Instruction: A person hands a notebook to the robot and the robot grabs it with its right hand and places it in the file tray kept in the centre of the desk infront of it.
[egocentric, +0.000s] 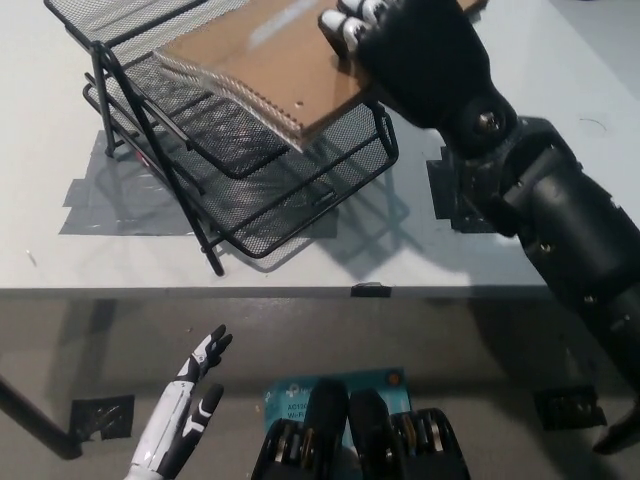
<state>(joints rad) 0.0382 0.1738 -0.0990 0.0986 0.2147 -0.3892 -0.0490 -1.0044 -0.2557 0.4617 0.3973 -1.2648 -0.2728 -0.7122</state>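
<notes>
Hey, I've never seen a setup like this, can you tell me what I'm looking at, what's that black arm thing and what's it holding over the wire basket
This is one picture from a camera on a humanoid robot's head, looking steeply down at a desk.

The black arm from the right ends in the black right robot hand, closed on a brown spiral-bound notebook. It holds the notebook over the black wire-mesh stacked file tray, which stands on the pale grey desk. The picture does not show clearly whether the notebook is touching the tray.

Grey tape patches are stuck to the desk beside the tray.

At the lower left, below the desk edge, the white left robot hand rests with fingers apart, holding nothing.
</notes>
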